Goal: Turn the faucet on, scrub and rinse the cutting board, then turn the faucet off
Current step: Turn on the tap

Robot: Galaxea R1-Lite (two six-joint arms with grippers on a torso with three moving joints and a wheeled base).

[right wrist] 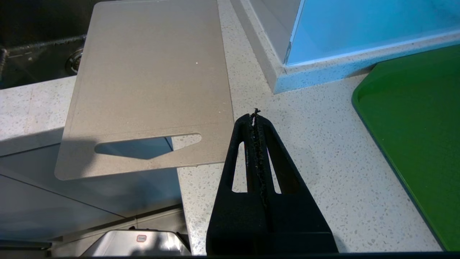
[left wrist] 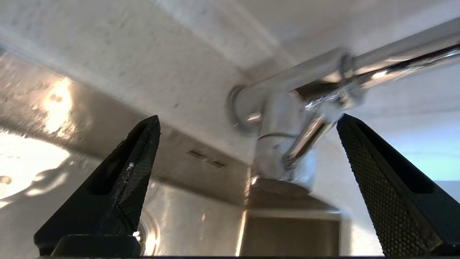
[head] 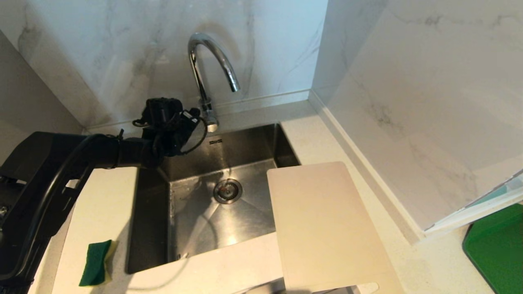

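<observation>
- Head view: our left tool is at the base of the chrome faucet, at the back rim of the steel sink. No water is running that we can see. The cream cutting board lies flat on the surface to the right of the sink, one long edge overhanging the basin. A green sponge rests on the surface to the left of the sink, and a dark green mat sits at far right.
- Left wrist view: the left tool is spread wide, fingers on either side of the faucet base and its thin side lever; one fingertip is just beside the lever, contact unclear. We judge the lever stiff, polished and slippery, better pushed near its free end than pinched.
- Right wrist view: the right tool is pressed together, empty, above the speckled surface just beside the cutting board. The board looks thin, light and rigid, likely slick once wet; its handle slot, over the surface's front edge, offers the surest hold.
</observation>
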